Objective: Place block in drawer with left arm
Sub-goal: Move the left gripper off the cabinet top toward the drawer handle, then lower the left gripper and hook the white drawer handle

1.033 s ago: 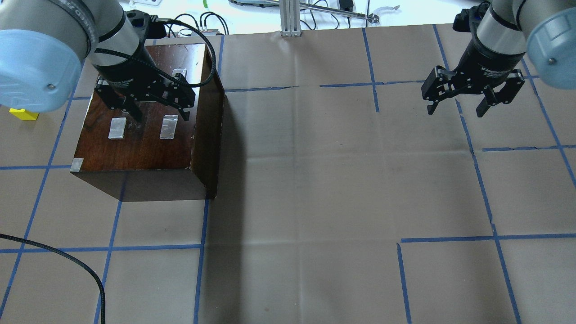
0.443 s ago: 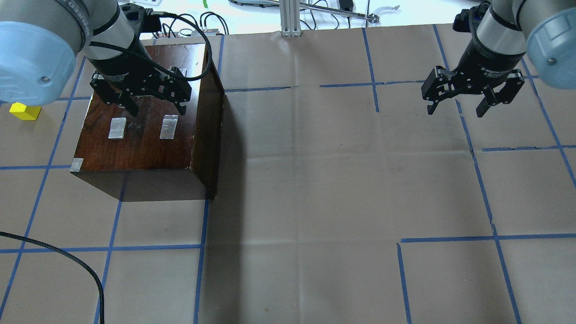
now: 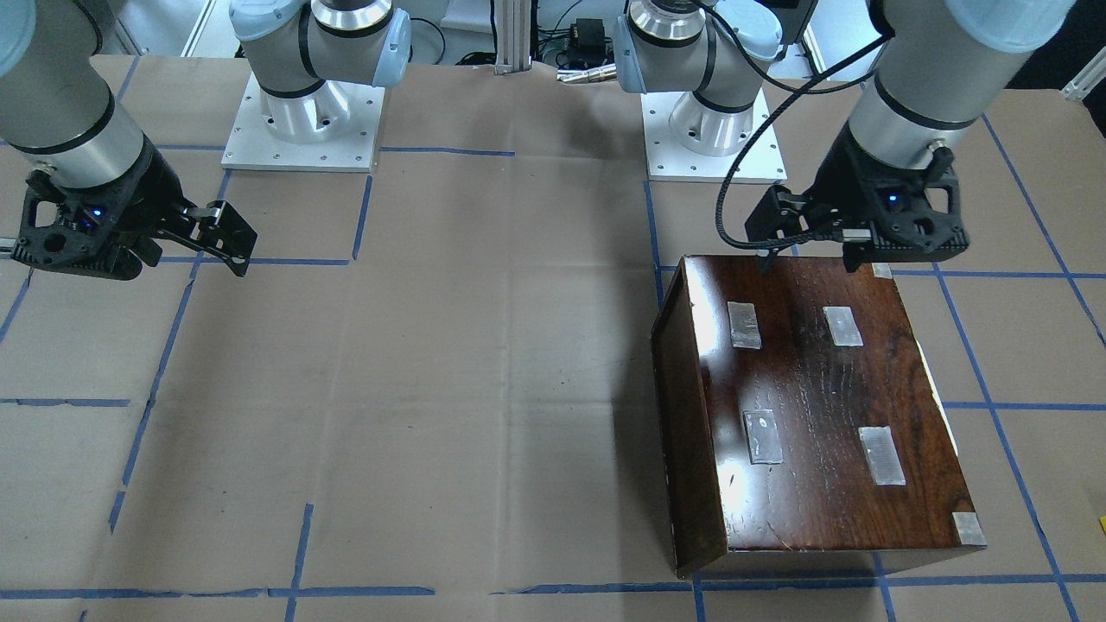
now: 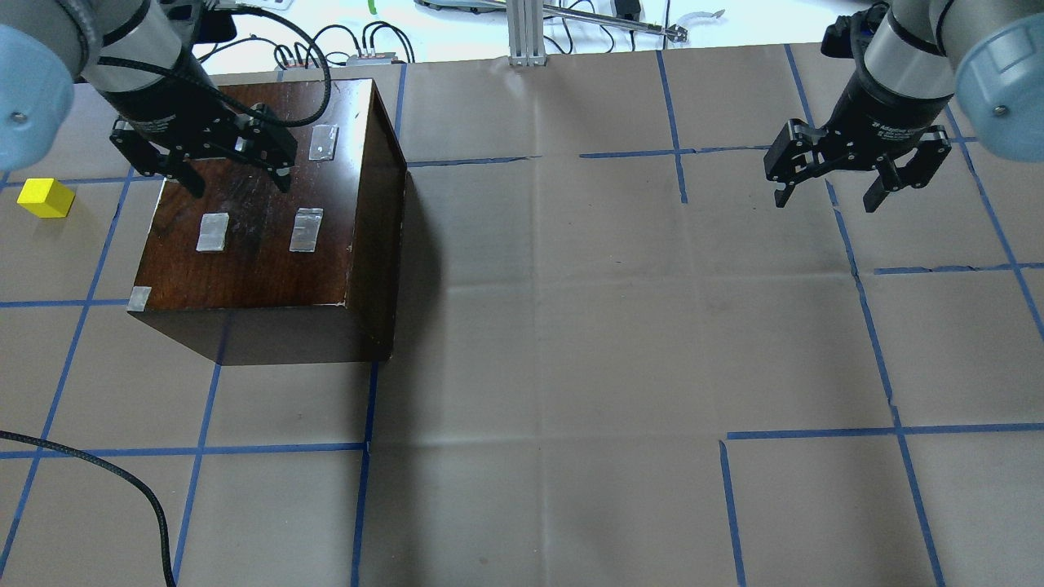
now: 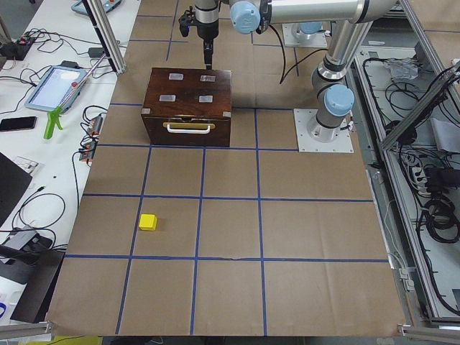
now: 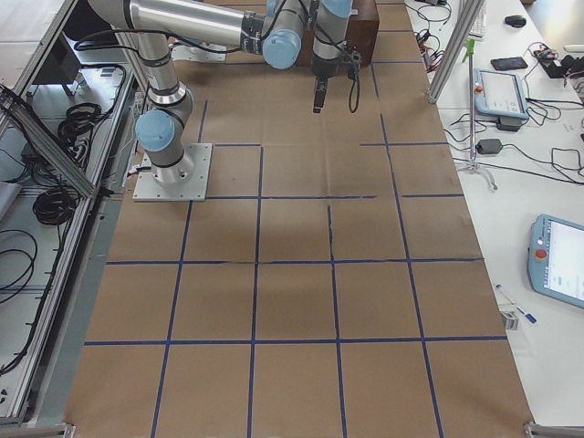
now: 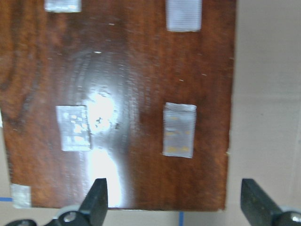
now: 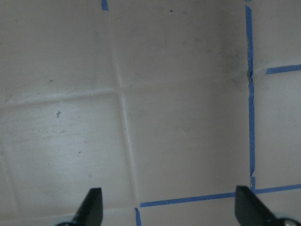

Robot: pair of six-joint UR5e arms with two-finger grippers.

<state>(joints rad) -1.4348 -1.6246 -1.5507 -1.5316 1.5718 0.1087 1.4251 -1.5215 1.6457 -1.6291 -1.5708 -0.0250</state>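
The yellow block [image 4: 46, 198] lies on the paper to the left of the dark-brown box [image 4: 253, 244], apart from it; it also shows in the exterior left view [image 5: 148, 222]. The drawer front [image 5: 188, 128], with its pale handle, sits flush in the box, shut. My left gripper [image 4: 239, 183] hangs open and empty above the box top near its far left part; it also shows in the front view [image 3: 808, 259] and its wrist view [image 7: 175, 202]. My right gripper [image 4: 825, 200] is open and empty above bare paper at the far right.
Tape patches [image 4: 307, 230] lie on the box top. A black cable [image 4: 122, 481] loops over the paper at the near left. Blue tape lines grid the brown paper [image 4: 571, 326]. Cables and an aluminium post [image 4: 526, 33] stand at the far edge.
My left gripper has moved left and a little farther back over the box top, still open. The arm no longer covers the yellow block. The right arm has not moved.
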